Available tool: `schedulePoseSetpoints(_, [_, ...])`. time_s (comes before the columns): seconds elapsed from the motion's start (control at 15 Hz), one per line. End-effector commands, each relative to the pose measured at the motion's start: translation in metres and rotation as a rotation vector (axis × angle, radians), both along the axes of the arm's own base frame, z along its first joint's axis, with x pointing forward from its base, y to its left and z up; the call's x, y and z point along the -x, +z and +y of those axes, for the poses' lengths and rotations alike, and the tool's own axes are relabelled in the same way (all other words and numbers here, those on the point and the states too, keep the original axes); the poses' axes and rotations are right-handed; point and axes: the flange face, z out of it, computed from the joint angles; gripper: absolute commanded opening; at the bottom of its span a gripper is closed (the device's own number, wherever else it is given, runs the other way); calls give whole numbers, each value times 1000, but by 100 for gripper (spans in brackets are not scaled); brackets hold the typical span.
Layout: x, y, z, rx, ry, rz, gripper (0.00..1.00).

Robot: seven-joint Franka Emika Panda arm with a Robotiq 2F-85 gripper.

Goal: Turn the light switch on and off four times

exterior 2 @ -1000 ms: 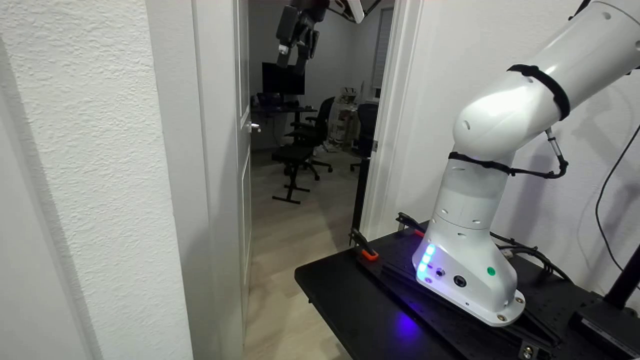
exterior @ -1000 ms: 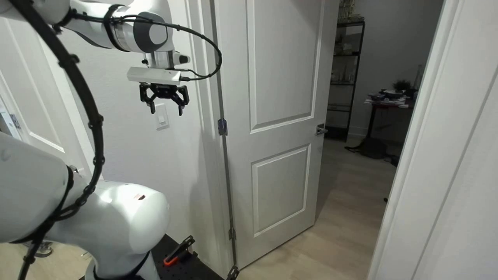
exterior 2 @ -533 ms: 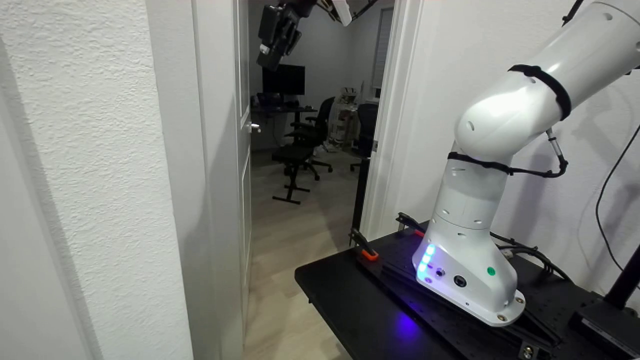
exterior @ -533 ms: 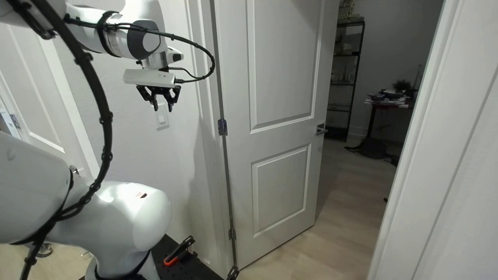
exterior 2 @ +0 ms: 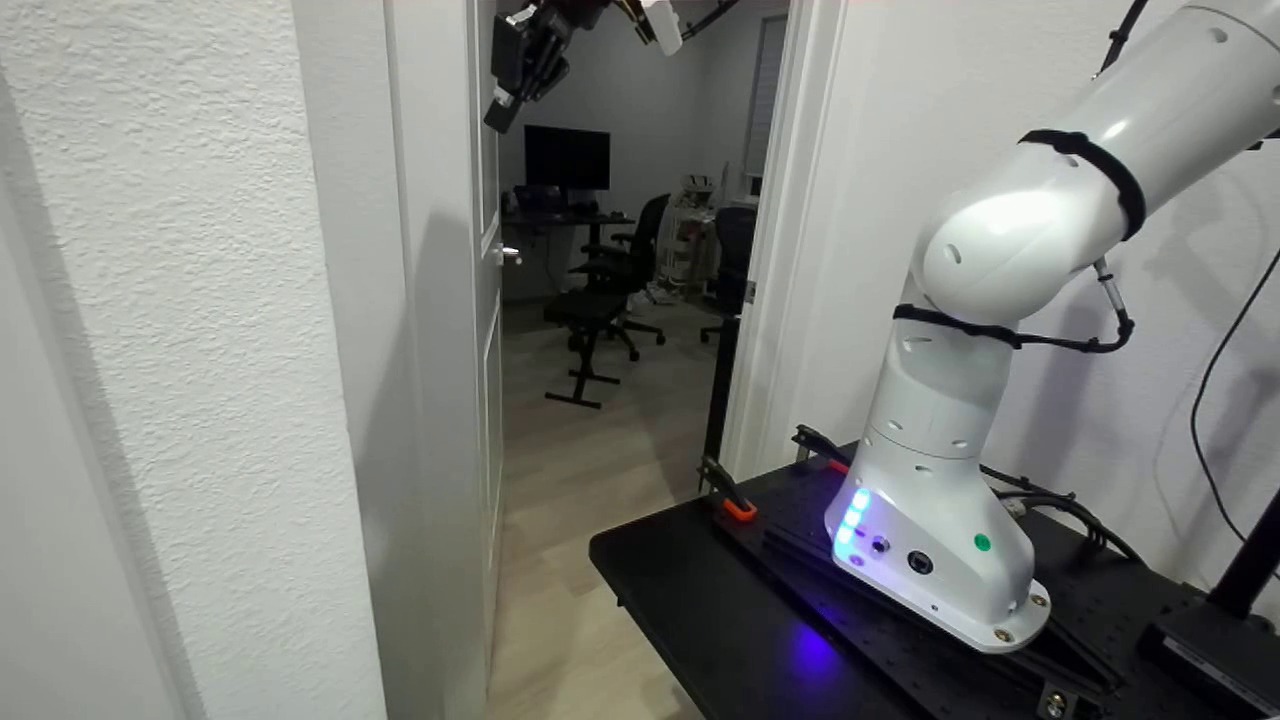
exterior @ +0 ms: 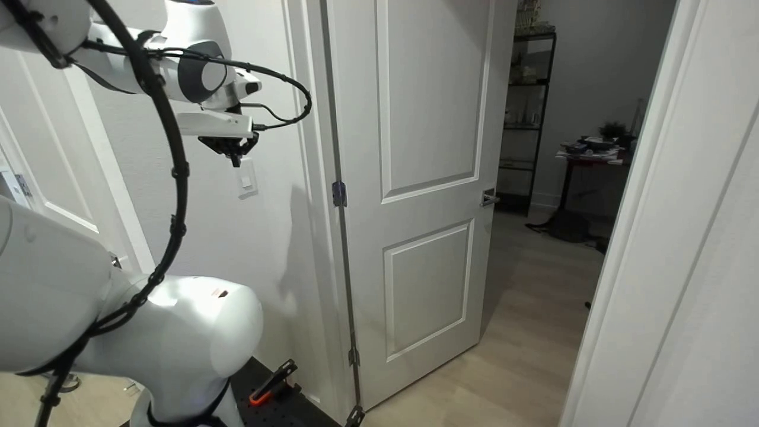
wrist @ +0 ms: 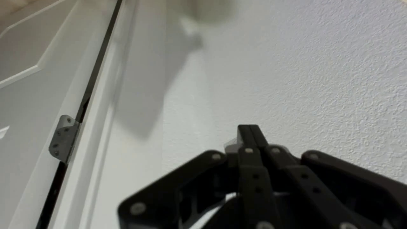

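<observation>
- In an exterior view, the gripper [exterior: 236,160] points downward at the left, its tips just beside the light switch [exterior: 246,182] on the pale wall [exterior: 225,237]; whether they touch, I cannot tell.
- Right of the switch, the white door [exterior: 427,207] stands ajar, a dark shelf rack [exterior: 522,126] far behind it.
- In an exterior view, the arm's base [exterior 2: 930,560] stands near right on the black table [exterior 2: 670,590]; a monitor [exterior 2: 567,158] is far off, through the doorway.
- In the wrist view, the fingers [wrist: 246,136] lie flush together, tips meeting; the switch is mostly hidden behind them, a pale edge showing. A metal hinge [wrist: 65,138] is at the left.
</observation>
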Motion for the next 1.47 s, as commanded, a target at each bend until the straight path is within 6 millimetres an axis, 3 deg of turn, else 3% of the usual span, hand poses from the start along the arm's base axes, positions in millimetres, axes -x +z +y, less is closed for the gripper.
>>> schedulePoseSetpoints(0.0, [5,-4,7,-44,-5,-23,0])
schedulePoseSetpoints(0.53, [-4,-31,38,-100,1,-101,0])
schedulePoseSetpoints(1.0, [-23,-73,79,-126,13,-140,0])
schedulePoseSetpoints(1.4, [-40,-99,101,-152,-19,-176,0])
